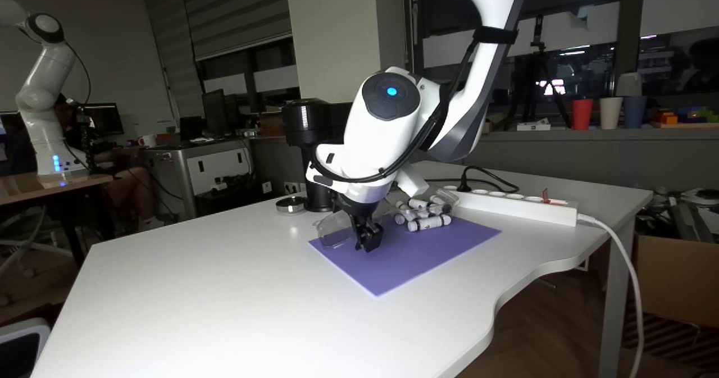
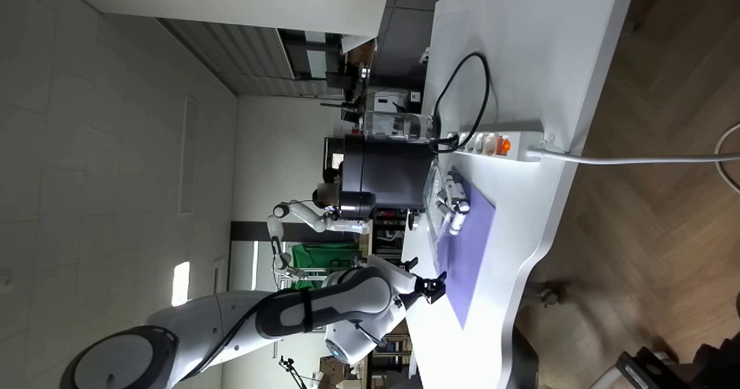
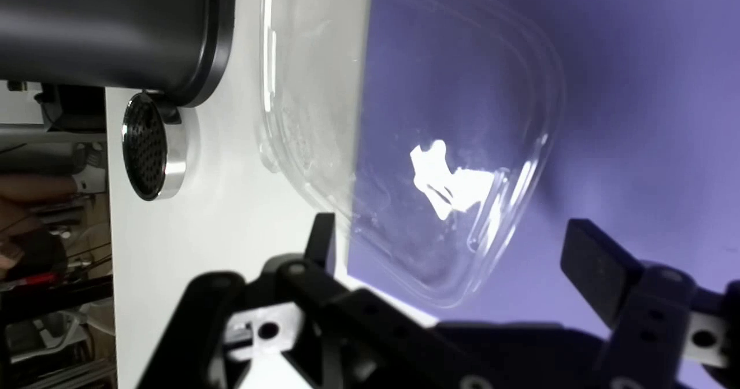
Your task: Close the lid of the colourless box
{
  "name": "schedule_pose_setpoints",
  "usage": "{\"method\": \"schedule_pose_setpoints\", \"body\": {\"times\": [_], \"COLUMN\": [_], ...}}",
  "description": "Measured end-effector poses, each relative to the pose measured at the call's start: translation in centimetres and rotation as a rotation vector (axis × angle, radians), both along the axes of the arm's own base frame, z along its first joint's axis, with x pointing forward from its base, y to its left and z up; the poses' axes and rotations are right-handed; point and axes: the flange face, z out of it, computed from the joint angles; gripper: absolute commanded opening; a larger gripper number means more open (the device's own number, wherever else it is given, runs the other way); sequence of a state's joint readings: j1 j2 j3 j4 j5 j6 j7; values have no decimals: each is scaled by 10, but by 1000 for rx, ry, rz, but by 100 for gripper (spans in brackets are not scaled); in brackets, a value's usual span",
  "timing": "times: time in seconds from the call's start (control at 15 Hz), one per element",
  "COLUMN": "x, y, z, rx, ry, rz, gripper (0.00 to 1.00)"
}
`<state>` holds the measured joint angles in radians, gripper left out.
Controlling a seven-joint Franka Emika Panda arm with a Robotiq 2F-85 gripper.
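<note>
Here, the gripper [image 3: 457, 253] is spread wide apart; just ahead of it, the see-through box [image 3: 404, 111] reaches over purple mat [image 3: 653, 146] and white table [image 3: 231, 227]; white tubes [image 1: 429, 222] lie farther off.

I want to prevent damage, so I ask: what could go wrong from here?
Slipping: the gripper is open near the clear box, whose smooth edge might slide away. Misjudging: glare on the box in the wrist view could hide that edge. Bumping: the black machine stands close by, so a sideways move might knock it.
</note>
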<state>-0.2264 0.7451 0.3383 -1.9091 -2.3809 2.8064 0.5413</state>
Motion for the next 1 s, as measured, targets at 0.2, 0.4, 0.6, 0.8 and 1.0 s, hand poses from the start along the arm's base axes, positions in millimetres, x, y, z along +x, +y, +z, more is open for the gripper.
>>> {"method": "schedule_pose_setpoints", "body": {"times": [0.2, 0.4, 0.6, 0.8, 1.0], "x": [-1, 3, 9, 19, 28], "y": [-1, -2, 1, 27, 48], "z": [-10, -11, -8, 7, 22], "rx": [-10, -12, -8, -9, -36], "ry": [-24, -92, -160, -245, -330], "rz": [12, 24, 16, 6, 4], "gripper": [100, 100, 100, 100, 100]}}
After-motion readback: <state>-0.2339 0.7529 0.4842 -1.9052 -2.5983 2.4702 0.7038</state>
